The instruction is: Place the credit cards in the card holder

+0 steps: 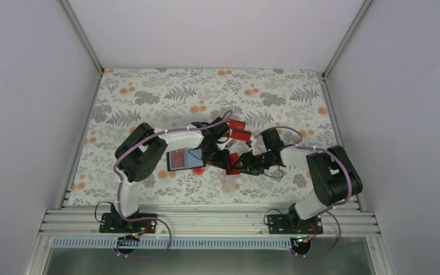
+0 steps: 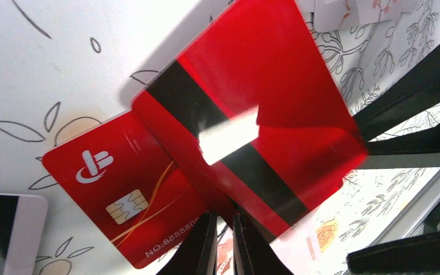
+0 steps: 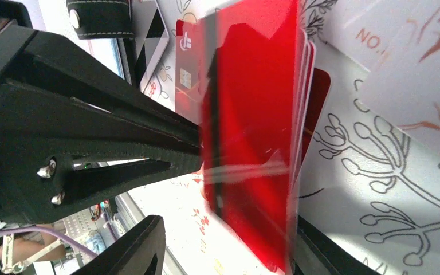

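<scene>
The left gripper (image 2: 224,230) is closed on 1 striped credit card (image 2: 252,114) — the card holder (image 1: 184,158) lies just to its left, nearer the left arm (image 1: 143,152) — the right gripper (image 1: 238,165) state cannot be told.

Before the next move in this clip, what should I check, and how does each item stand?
1. Grip of the left end effector on the card stack: ok, pinched shut on it.
2. Grip of the right end effector on the stack: cannot tell.
3. The card holder in view, inner face up: ok.
4. Holder slot free: cannot tell.
5. All cards gathered: not ok, the chip card lies apart, unheld.
</scene>
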`<action>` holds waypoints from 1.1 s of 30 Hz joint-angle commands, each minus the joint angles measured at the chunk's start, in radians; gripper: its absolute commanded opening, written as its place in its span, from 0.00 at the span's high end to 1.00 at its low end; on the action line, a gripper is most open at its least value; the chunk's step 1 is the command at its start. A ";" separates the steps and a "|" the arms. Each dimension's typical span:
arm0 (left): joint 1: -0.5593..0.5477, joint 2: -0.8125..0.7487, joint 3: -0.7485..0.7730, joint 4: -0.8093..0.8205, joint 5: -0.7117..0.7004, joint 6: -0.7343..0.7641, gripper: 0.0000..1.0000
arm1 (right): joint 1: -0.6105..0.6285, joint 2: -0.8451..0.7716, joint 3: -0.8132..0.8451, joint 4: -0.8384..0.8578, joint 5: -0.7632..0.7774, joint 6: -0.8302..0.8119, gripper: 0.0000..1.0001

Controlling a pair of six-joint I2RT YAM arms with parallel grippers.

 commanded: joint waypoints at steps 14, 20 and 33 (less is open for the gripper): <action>-0.019 0.054 0.011 -0.010 -0.044 -0.001 0.90 | -0.002 -0.013 0.066 -0.177 0.212 -0.062 0.65; -0.021 0.067 0.030 -0.021 -0.045 0.009 0.90 | -0.002 0.007 0.075 -0.154 0.190 -0.065 0.71; -0.022 0.083 0.036 -0.025 -0.042 0.021 0.90 | -0.002 -0.004 0.090 -0.143 0.174 -0.051 0.87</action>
